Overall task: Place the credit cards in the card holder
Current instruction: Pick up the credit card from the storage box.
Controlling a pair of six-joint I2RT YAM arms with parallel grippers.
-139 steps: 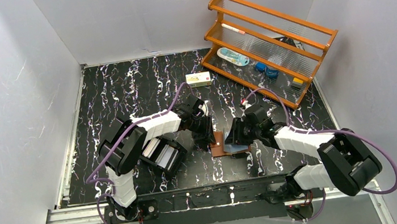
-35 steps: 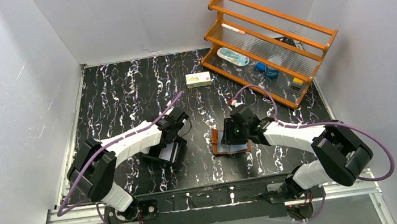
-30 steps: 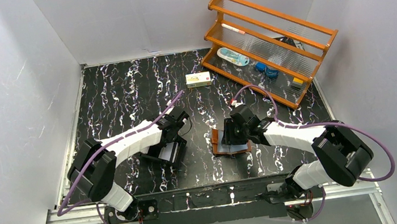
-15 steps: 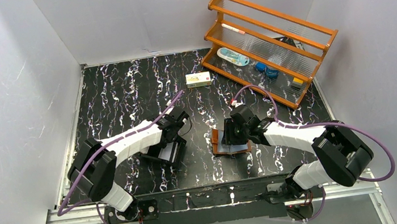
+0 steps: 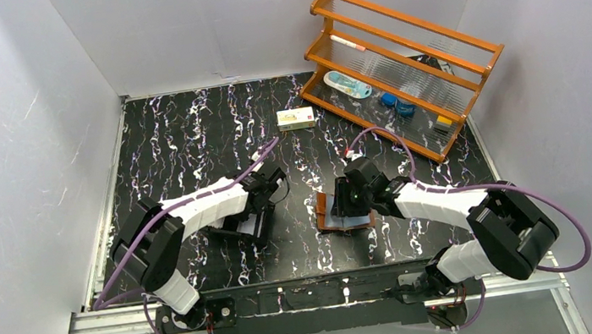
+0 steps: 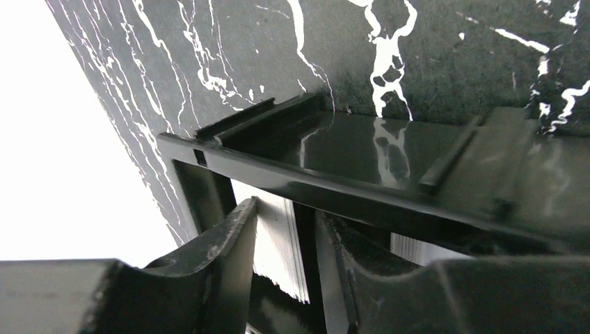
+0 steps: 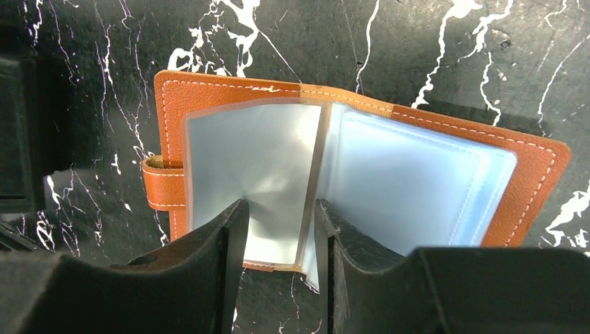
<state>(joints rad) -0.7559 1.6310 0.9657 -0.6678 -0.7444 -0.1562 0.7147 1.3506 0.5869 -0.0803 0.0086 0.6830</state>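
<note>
Right gripper (image 7: pixel 280 209), half-open and empty, pins wallet (image 7: pixel 536 161) flat; at 9 o'clock, left gripper (image 6: pixel 285 223), half-open, straddles cards (image 6: pixel 271 250) in tray (image 6: pixel 389 149).

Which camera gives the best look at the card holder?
Right wrist view: the card holder lies open, clear pockets and snap tab plain. Top view shows it small, partly under the right arm; left wrist misses it.

Card holder (image 7: pixel 529 156) lies open on the black marbled desk (image 7: pixel 445 62) — clear pockets (image 7: pixel 257 167) facing up, snap tab (image 7: pixel 161 184) at one side edge. Right fingers (image 7: pixel 209 278) stand apart — lower edge of the tab-side pocket between them
</note>
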